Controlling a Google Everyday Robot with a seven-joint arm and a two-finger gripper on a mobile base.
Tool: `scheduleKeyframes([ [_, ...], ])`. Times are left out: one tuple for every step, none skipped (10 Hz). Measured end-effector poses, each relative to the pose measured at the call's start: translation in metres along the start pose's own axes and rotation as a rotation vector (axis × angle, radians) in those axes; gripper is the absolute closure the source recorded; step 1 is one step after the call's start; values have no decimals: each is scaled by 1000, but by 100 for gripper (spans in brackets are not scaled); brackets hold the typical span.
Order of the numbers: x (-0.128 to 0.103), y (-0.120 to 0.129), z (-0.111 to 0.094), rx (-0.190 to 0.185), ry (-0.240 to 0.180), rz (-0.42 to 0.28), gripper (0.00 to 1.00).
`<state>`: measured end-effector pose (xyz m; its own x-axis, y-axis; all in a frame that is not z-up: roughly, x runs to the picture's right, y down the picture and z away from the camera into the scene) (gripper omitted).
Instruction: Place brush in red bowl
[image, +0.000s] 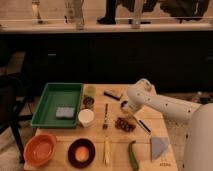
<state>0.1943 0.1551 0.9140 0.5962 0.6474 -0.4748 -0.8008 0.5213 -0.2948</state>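
With fingers pinched together beside the brush (105, 116), at its eleven o'clock, the gripper (124, 107) may carry nothing to the red bowl (40, 149).

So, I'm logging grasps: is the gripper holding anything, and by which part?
It cannot be told. The gripper is shut beside the grapes, its fingers hidden. The fork lies apart, unheld.

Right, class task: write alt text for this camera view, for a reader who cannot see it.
A white robot arm reaches from the right over a wooden table, its gripper shut near the table's back right. A slim fork lies at the centre, apart from a red bowl at the front left corner.
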Motion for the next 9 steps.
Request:
scheduleKeyframes([
  [3,-1,0,0,4,4,100],
  [2,-3,6,-4,3,2,100],
  [2,-5,9,-6,-2,5,100],
  [1,-7,10,-5,-5,9,100],
  [1,-5,8,-8,-5,6,100],
  [3,-1,7,-12,-2,0,100],
  [3,-1,7,-12,0,0,100],
  [4,-1,7,-12,2,-1,100],
  [4,-1,6,-12,3,-1,100],
])
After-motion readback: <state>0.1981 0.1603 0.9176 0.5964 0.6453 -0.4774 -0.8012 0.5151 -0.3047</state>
